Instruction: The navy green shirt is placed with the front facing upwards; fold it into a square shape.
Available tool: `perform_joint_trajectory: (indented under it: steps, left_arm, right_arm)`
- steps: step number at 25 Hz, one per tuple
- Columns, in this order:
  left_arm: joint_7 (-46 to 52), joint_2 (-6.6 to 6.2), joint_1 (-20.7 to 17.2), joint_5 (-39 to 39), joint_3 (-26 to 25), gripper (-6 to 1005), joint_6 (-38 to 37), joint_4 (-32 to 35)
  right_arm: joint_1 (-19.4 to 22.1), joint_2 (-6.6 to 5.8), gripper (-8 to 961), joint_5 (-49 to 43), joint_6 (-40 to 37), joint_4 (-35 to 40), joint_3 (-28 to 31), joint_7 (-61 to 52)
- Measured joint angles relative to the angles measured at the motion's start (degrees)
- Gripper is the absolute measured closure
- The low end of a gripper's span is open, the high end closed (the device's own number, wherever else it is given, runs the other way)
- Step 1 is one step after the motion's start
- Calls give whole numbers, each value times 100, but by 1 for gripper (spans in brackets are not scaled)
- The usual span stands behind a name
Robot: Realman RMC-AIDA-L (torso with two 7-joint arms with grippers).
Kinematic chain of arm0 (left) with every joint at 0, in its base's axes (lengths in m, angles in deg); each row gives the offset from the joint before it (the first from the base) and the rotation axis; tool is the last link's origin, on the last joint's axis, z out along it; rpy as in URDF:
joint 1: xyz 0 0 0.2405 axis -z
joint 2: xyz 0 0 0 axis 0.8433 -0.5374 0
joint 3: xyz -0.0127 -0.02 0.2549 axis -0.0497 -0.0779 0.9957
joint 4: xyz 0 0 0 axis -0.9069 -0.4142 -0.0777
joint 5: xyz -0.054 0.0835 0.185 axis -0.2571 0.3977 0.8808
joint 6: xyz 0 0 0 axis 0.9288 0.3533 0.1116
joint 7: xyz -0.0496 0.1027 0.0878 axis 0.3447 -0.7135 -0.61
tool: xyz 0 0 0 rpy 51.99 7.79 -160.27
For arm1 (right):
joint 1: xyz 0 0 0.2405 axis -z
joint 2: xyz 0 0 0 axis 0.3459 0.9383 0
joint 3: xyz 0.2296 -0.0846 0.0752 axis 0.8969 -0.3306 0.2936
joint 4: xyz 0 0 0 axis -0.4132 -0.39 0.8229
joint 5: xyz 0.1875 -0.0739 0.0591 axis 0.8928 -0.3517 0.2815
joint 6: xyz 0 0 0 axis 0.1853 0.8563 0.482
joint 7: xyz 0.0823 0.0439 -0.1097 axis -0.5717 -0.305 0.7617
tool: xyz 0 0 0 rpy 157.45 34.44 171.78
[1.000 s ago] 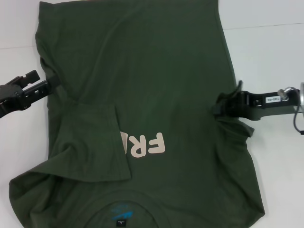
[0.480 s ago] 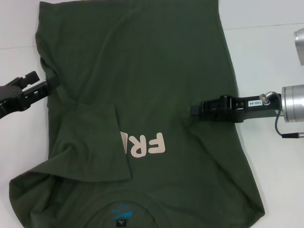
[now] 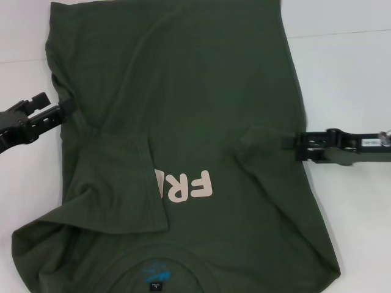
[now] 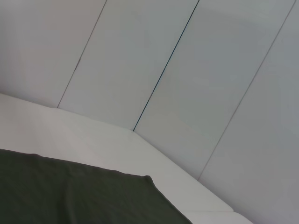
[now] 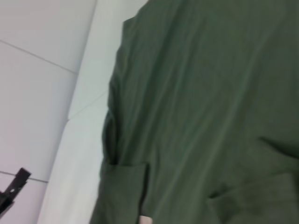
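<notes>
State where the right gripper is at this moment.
In the head view, the right gripper sits at the navy green shirt's right edge, level with the "FREE!" lettering.

Both tools matte black (right (image 3: 292, 146) white-labelled), left (image 3: 64, 110).

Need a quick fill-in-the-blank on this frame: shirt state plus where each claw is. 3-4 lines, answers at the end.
1. The shirt lies on a ____ table.
2. A flap folded over the chest leaves only the letters ____ of the pink print showing.
3. The left claw sits at the shirt's ____ edge.
4. The neck label is ____ in colour.

Missing words: white; FR; left; black
</notes>
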Motion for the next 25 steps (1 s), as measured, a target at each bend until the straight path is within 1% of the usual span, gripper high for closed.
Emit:
perform_joint_trajectory:
  steps: [2, 5, 6, 10, 14, 21, 23, 25]
  left_arm:
    - [2, 5, 0, 0, 0, 94, 0, 0]
    - [3, 17, 0, 0, 0, 94, 0, 0]
    - [3, 21, 1, 0, 0, 94, 0, 0]
    - [3, 26, 4, 0, 0, 94, 0, 0]
    - [4, 20, 12, -2, 0, 95, 0, 0]
    - [3, 9, 29, -8, 0, 95, 0, 0]
    - [3, 6, 30, -9, 0, 95, 0, 0]
    - [3, 6, 30, -9, 0, 95, 0, 0]
  right_arm:
    - [107, -75, 265, 0, -37, 2, -2, -27]
    - [207, -140, 210, -11, -60, 4, -4, -57]
    - [238, -149, 192, -24, -61, 4, -4, -61]
    - [252, -151, 192, -60, -30, -3, -27, -62]
    - [227, -120, 193, -263, 11, -2, -40, -64]
    - [234, -84, 193, -302, 94, -38, -38, -63]
    - [215, -57, 193, -302, 129, -75, -47, -47]
    - [197, -3, 194, -302, 153, -75, -84, -35]
